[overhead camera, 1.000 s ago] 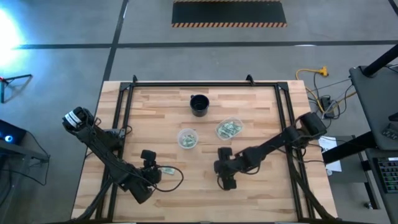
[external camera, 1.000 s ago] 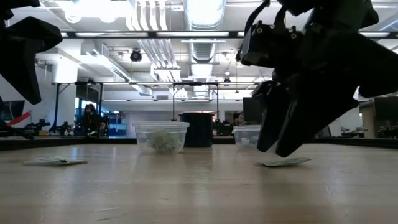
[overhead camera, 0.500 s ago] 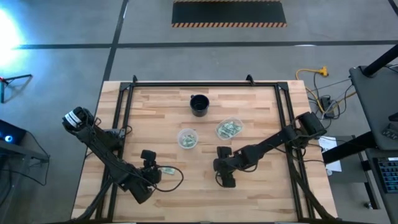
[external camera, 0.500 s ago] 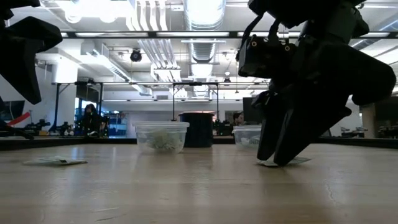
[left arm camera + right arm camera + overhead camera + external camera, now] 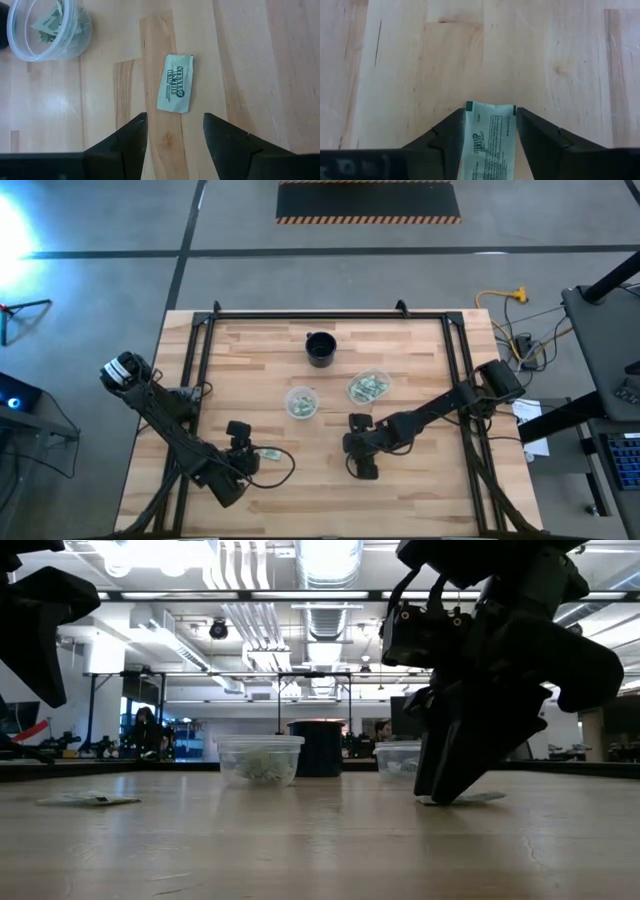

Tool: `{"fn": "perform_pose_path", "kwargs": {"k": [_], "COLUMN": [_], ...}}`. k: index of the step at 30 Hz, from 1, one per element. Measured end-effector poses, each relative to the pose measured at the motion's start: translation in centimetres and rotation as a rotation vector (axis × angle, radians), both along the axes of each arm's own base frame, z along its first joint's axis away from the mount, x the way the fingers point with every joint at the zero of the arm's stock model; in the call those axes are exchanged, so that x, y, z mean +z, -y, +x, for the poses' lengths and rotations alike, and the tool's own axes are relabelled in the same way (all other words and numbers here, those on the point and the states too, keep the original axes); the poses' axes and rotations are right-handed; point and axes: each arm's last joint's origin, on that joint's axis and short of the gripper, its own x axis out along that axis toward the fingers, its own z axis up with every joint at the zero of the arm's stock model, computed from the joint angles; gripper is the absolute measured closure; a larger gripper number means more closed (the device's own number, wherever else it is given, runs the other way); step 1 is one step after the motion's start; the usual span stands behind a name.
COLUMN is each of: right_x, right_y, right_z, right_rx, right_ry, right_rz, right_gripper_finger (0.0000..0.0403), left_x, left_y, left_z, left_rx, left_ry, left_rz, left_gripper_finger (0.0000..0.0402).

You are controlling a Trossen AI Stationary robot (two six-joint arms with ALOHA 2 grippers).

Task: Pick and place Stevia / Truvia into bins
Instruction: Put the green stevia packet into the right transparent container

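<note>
Green-and-white paper sweetener packet [image 5: 489, 137] flat on light wooden desk [image 5: 420, 480], between right tool [image 5: 489, 131] fingers, which we see touching its long edges. Second packet [image 5: 175, 83] lies ahead of left tool [image 5: 175, 131], open, empty. We see two clear plastic cups [image 5: 301, 403] mid-desk, holding packets.

In the right wrist view, the lower end of the sweetener packet [image 5: 490, 135] is cut off by the bottom edge, between the right tool's [image 5: 490, 131] fingers [image 5: 447, 142]. In the left wrist view, the clear cup [image 5: 30, 45] is cropped at the upper left. In the high view, print on the packets cannot be read.
</note>
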Motion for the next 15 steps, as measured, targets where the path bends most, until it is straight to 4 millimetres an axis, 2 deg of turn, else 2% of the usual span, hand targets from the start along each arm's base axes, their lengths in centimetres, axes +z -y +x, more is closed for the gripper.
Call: {"fn": "perform_pose_path", "kwargs": {"k": [9,15], "right_x": [-0.08,-0.3], "right_y": [-0.61,-1.01], "right_z": [-0.37,-0.82], "right_rx": [0.012,-0.007], "right_ry": [-0.009,-0.007], "right_rz": [-0.008,-0.053], "right_gripper_finger": [0.0273,0.0286], "left_x": [0.01,0.02], "left_y": [0.04,0.05], "left_z": [0.04,0.04], "left_rx": [0.0,0.0], "left_ry": [0.004,0.005], "left_rz": [-0.004,-0.005], "left_gripper_finger": [0.0226,0.0226]}}
